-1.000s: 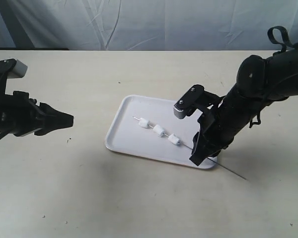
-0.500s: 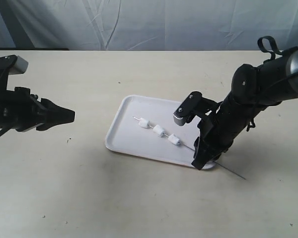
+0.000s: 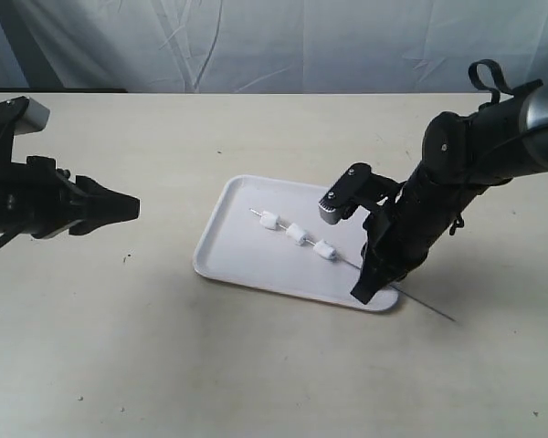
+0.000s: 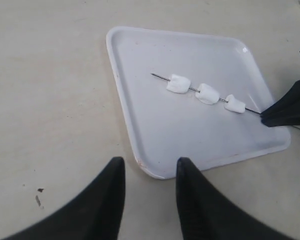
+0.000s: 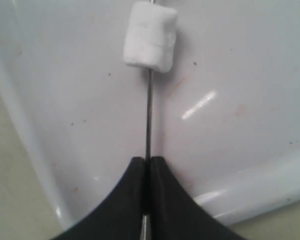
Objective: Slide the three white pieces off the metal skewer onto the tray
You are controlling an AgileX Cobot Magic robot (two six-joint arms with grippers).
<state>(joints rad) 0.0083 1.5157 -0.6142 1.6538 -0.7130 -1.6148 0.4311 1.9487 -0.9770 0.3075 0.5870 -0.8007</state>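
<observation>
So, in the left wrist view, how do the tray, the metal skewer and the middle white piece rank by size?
1. tray
2. metal skewer, by length; it is very thin
3. middle white piece

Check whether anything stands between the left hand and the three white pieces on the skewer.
Nothing visible does. Only bare table and the tray's near rim lie between the open left hand and the three white pieces. The right hand, shut on the metal skewer, is on their far side.
</observation>
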